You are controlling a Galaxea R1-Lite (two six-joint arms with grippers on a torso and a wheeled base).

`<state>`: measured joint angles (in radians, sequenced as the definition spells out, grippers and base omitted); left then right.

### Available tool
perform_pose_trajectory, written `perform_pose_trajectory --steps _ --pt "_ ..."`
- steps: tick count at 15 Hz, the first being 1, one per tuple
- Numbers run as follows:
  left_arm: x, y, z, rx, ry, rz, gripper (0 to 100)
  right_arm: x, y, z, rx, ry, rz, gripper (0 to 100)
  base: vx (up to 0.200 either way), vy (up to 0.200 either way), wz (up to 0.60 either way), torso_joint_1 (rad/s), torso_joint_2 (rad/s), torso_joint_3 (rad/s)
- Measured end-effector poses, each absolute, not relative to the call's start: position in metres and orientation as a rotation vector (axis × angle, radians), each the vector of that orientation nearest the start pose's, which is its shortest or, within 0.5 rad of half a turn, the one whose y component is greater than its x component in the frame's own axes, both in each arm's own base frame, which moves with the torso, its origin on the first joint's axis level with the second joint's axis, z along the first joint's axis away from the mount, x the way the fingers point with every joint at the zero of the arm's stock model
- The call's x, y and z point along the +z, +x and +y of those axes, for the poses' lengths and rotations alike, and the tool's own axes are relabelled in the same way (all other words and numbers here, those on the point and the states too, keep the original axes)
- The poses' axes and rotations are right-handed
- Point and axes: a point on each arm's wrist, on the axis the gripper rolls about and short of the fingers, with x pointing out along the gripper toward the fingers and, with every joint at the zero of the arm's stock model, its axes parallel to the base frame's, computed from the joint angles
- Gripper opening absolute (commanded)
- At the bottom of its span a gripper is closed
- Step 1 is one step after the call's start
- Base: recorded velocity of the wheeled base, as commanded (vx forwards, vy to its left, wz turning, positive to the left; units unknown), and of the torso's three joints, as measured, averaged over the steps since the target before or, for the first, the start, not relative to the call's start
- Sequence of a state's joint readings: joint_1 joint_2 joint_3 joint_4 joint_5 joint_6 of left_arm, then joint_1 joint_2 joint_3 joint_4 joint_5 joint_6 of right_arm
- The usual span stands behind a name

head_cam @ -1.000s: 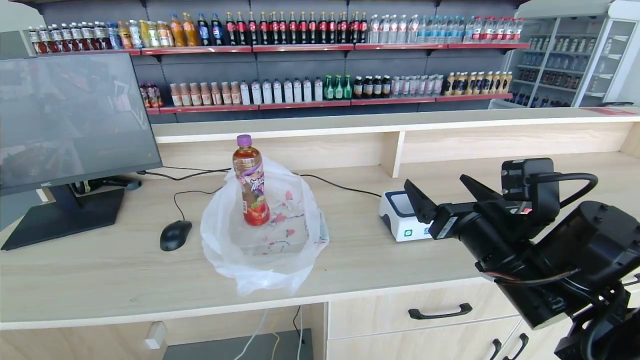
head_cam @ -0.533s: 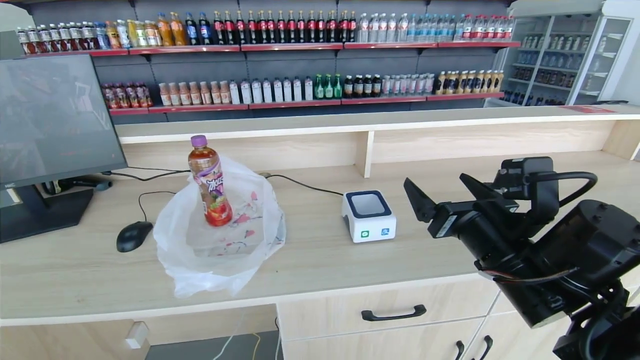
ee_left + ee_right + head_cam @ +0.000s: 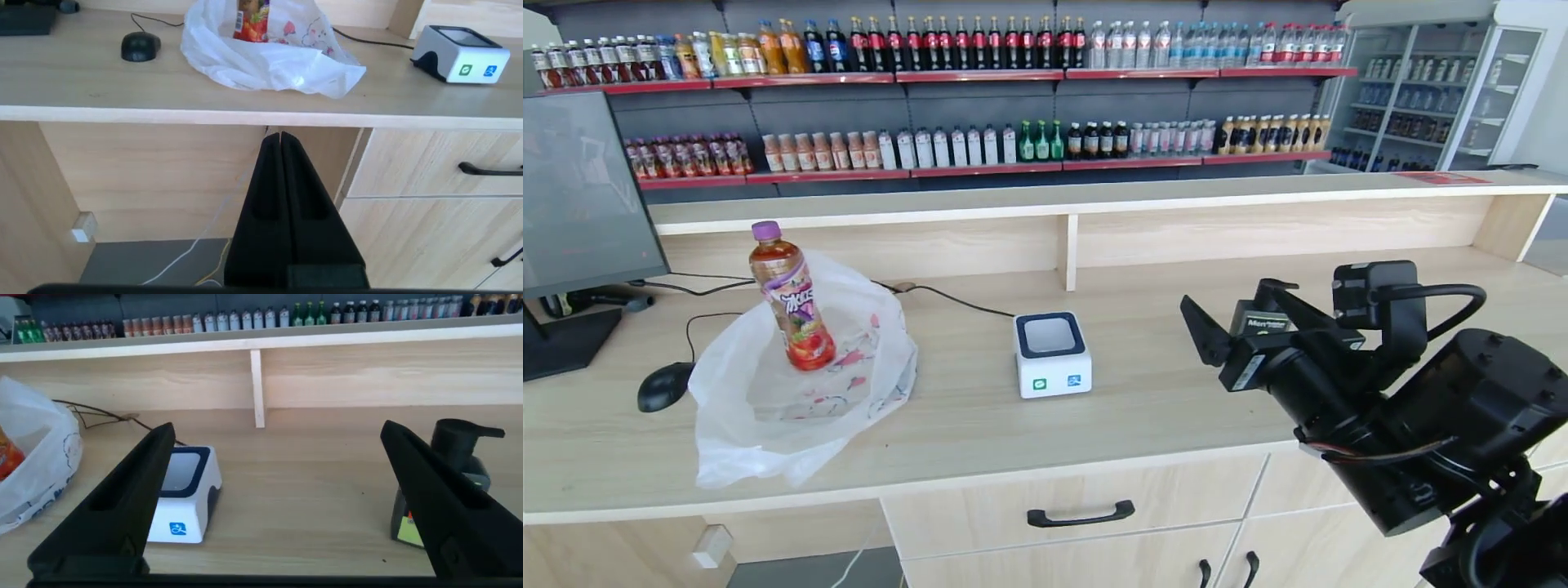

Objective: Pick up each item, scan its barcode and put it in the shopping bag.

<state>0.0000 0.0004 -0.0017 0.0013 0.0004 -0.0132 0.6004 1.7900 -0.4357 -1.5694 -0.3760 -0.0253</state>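
Note:
An orange drink bottle [image 3: 792, 306] with a purple cap stands upright inside the white plastic shopping bag [image 3: 768, 400] on the counter's left part. To its right sits the white barcode scanner [image 3: 1052, 355], window facing up. My right gripper [image 3: 1233, 298] hovers open over the counter right of the scanner, nothing between its fingers. Just beyond it stands a dark pump-top bottle [image 3: 458, 486] with a label. The right wrist view has the scanner [image 3: 184, 502] and the bag [image 3: 37, 474] ahead. My left gripper [image 3: 280, 139] is shut and empty, below the counter's front edge.
A monitor [image 3: 572, 188] and a black mouse [image 3: 663, 386] with cables occupy the counter's far left. A raised ledge with a divider [image 3: 1066, 249] runs along the back. Drawers with black handles [image 3: 1081, 516] lie under the counter. Drink shelves line the far wall.
The head camera has swung to the right, so bag, bottle and scanner sit further left in the picture. The dark pump-top bottle has come into sight behind the right gripper.

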Motion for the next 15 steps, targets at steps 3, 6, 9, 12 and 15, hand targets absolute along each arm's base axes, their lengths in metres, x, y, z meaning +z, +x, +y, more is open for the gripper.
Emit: perform_pose_trajectory --steps 3,6,9,12,15 --pt "0.076 -0.023 0.000 0.000 -0.014 0.000 0 0.153 0.228 0.146 0.222 0.065 -0.164 100 0.000 -0.200 0.00 0.001 0.00 -0.002" --pt "0.076 -0.023 0.000 0.000 -0.013 -0.001 0 0.148 0.226 0.143 0.216 0.055 -0.141 100 0.000 -0.200 0.00 0.002 0.00 0.001" --pt "0.076 -0.023 0.000 0.000 -0.013 -0.001 0 0.146 0.225 0.142 0.216 0.050 -0.134 100 0.000 -0.133 0.00 0.003 0.00 0.002" --pt "0.076 -0.023 0.000 0.000 -0.010 0.000 0 0.145 0.224 0.141 0.214 0.047 -0.128 100 0.000 0.000 0.00 0.000 0.00 0.000" --pt "0.075 -0.023 0.000 0.000 -0.009 0.000 0 0.143 0.224 0.140 0.214 0.044 -0.120 100 0.067 0.000 0.00 0.001 0.00 0.001"
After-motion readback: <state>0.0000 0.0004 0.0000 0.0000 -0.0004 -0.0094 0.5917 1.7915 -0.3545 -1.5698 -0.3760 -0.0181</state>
